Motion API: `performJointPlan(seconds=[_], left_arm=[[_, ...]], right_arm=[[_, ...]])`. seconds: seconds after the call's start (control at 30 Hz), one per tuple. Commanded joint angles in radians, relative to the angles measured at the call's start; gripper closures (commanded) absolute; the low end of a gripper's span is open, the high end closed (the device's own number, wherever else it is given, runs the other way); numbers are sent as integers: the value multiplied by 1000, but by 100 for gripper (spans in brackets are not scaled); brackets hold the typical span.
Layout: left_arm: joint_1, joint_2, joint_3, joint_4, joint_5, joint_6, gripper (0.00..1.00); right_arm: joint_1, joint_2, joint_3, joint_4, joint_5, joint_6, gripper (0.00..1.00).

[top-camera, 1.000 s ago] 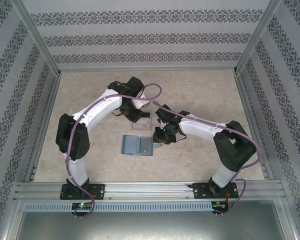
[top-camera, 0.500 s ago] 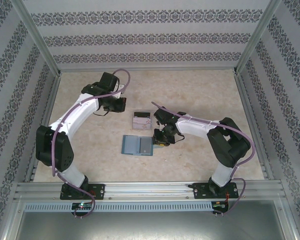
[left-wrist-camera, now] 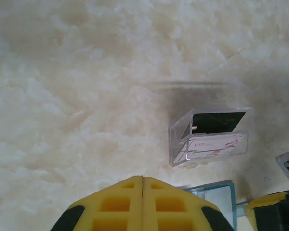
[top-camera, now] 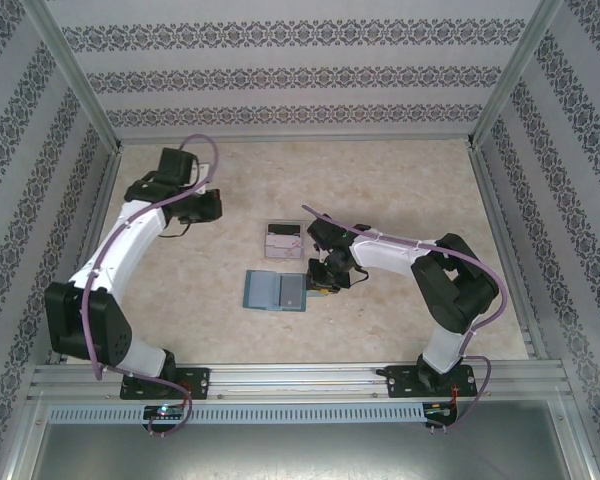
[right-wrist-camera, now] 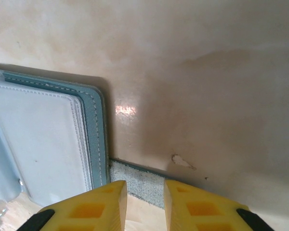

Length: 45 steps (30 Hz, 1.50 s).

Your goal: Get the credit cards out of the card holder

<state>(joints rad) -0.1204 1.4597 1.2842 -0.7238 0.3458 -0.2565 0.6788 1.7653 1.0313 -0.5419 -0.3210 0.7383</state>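
The teal-blue card holder (top-camera: 276,290) lies open and flat on the table, grey-blue panels up (right-wrist-camera: 43,139). Its speckled strap tab (right-wrist-camera: 142,180) sticks out from the right edge, between the tips of my right gripper (right-wrist-camera: 144,186), which is open and low over it (top-camera: 323,280). Just beyond the holder stands a clear plastic tray (top-camera: 283,241) with a black card (left-wrist-camera: 217,121) and a pale card with reddish marks (left-wrist-camera: 214,144) in it. My left gripper (left-wrist-camera: 143,179) is shut and empty, far left of the tray (top-camera: 210,206).
The tray's clear wall (left-wrist-camera: 179,139) rises apart from the holder, with open marble table top (left-wrist-camera: 77,96) between them. Metal frame rails (top-camera: 100,220) and patterned walls bound the table on three sides.
My left arm has swung away from the tray to the far left, its gripper empty. The right gripper has stayed at the holder's right edge.
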Motion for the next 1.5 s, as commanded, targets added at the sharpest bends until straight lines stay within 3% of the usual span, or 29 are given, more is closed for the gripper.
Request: performJointPlan(seconds=[0.0, 0.13, 0.27, 0.5, 0.83, 1.2, 1.47], left_arm=[[22, 4, -4, 63, 161, -45, 100], [16, 18, -10, 69, 218, -89, 100], [-34, -27, -79, 130, 172, -182, 100], [-233, -42, -189, 189, 61, -343, 100], [-465, 44, -362, 434, 37, -578, 100], [-557, 201, -398, 614, 121, -684, 100], [-570, 249, -395, 594, 127, -685, 90]], right_arm=[[8, 0, -9, -16, 25, 20, 73], [8, -3, -20, -18, 28, 18, 73], [4, -7, -29, -16, 29, 19, 73], [-6, 2, -54, 17, 5, 24, 82], [-5, 26, -90, 53, -24, 18, 83], [-4, 27, -85, 51, -29, 19, 83], [-6, 28, -85, 49, -23, 22, 82]])
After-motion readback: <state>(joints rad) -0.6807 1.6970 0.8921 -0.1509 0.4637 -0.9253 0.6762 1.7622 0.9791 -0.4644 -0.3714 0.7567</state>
